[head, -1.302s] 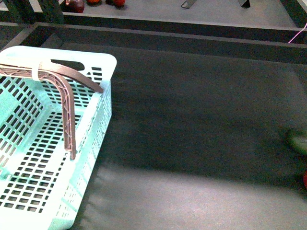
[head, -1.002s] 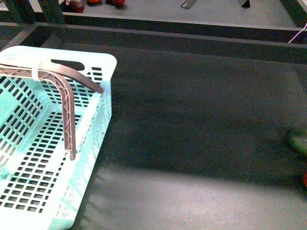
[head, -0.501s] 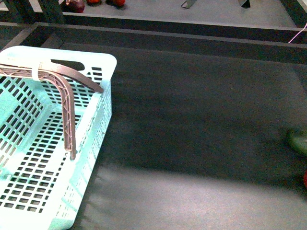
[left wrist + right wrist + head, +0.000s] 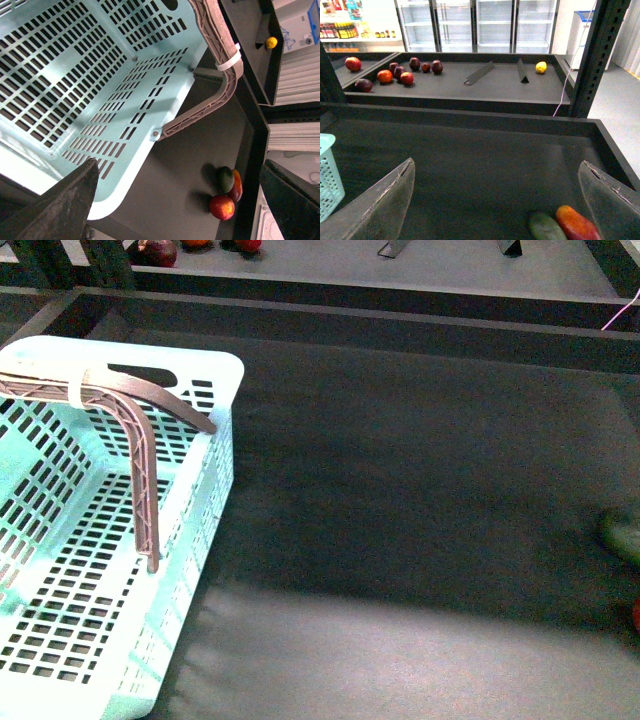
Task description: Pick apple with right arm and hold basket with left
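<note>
The pale turquoise basket [image 4: 60, 570] stands at the front left of the dark table, with its brown ribbed handle [image 4: 140, 470] swung over it. In the left wrist view the basket [image 4: 75, 65] fills the upper part. The red-and-yellow apple [image 4: 222, 207] lies on the table beyond it, beside a green fruit [image 4: 225, 179]. My left gripper [image 4: 180, 170] is open and empty above the basket's edge. My right gripper [image 4: 496, 167] is open and empty over bare table. The apple does not show in the right wrist view. Neither gripper shows in the front view.
A green fruit [image 4: 545, 227] and an orange-red fruit [image 4: 577, 224] lie near the table's right front. The green fruit [image 4: 625, 535] and a red sliver [image 4: 636, 615] sit at the front view's right edge. A raised rim [image 4: 470, 120] bounds the table. A back shelf [image 4: 495, 85] holds several fruits.
</note>
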